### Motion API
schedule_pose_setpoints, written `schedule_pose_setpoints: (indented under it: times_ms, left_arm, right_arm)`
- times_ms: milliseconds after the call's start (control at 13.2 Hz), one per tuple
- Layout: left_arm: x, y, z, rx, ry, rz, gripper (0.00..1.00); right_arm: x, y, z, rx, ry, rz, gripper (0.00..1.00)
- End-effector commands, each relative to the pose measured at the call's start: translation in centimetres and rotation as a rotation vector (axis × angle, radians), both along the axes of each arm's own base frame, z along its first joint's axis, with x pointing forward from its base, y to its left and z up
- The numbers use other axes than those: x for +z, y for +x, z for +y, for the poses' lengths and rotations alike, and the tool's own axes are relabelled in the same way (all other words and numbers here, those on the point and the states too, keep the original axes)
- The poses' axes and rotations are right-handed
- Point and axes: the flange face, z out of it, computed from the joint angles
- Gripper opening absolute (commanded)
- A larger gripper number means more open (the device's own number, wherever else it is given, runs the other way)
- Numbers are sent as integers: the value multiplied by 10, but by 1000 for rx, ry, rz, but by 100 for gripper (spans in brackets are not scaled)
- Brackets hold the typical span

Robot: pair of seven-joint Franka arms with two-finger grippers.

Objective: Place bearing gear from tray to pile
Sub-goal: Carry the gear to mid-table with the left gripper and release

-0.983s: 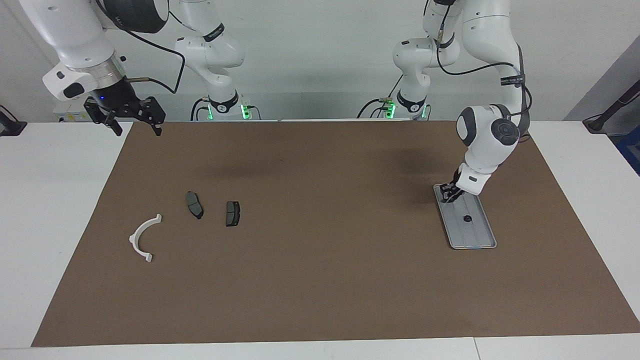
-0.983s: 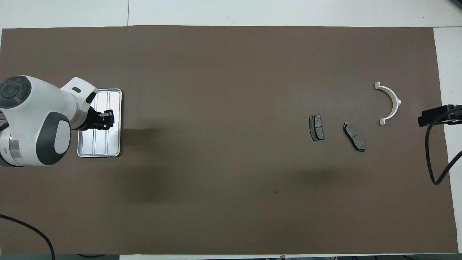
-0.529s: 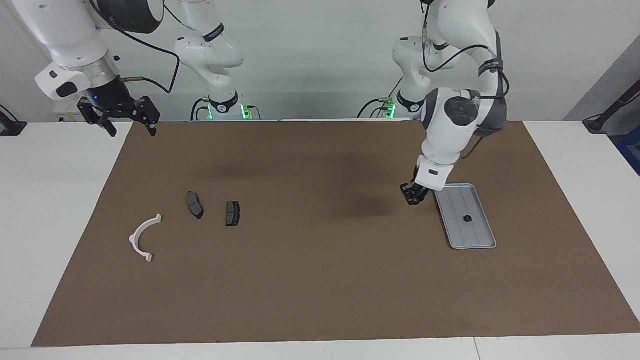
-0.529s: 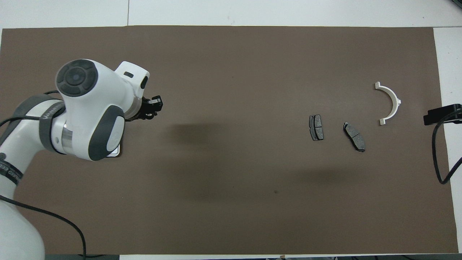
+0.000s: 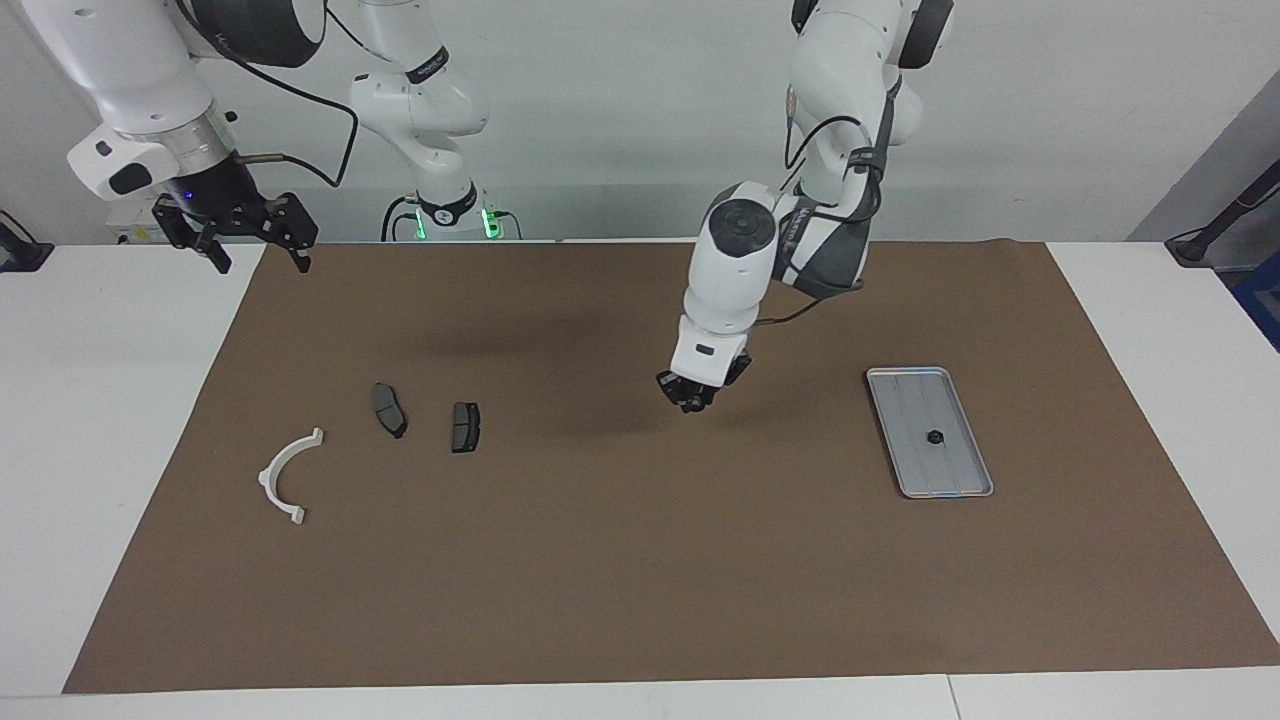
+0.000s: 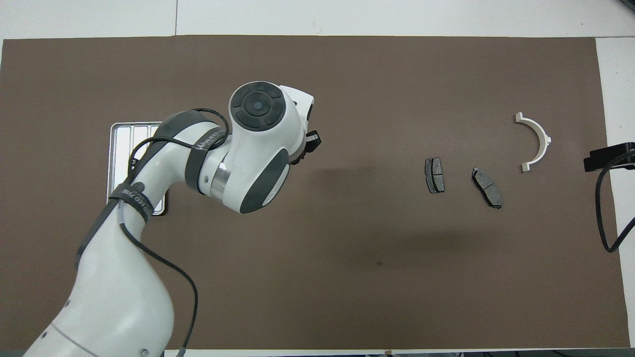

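My left gripper (image 5: 692, 397) hangs low over the brown mat, between the tray (image 5: 915, 400) and the pile. Its fingers are shut on a small dark piece, the bearing gear; in the overhead view my wrist hides most of the left gripper (image 6: 311, 141). On the silver-grey tray (image 6: 121, 144) lies one small black round part (image 5: 935, 437). The pile is a white half-ring bracket (image 5: 288, 475) (image 6: 537, 141) and two dark plates (image 5: 389, 410) (image 5: 465, 427). My right gripper (image 5: 260, 255) waits open and raised over the mat's corner at the right arm's end.
A brown mat (image 5: 640, 560) covers most of the white table. The left arm's forearm and cable (image 6: 149, 198) cross above the tray in the overhead view. A black cable (image 6: 603, 213) hangs off the right arm beside the bracket.
My left gripper has left the tray's end and swung over the mat toward the pile, still shut. The tray is uncovered in the facing view. The right arm has barely moved.
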Motion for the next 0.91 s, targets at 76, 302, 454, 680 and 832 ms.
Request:
schedule_pose_setpoints:
  times_ms: [76,302,454,680,832]
  left_arm:
    - [-23,4,-14,10,39,33,2]
    - [-42,-6,-12,25,49,52,2]
    - [-60,-17,-35,8,74,91,2]
    - [-63,-14,-44,59,60,77,2]
    - [-71,-21,-57,51,50,56,2]
  right_arm:
    - [1,-5,-3,-49,5,-26,100]
    - [1,-6,-1,-45,5,-25,100]
    - [2,-5,3,-27,3,-26,100]
    - [3,-5,4,-23,-3,-28,100]
    - [3,-5,4,-15,-7,-30,100]
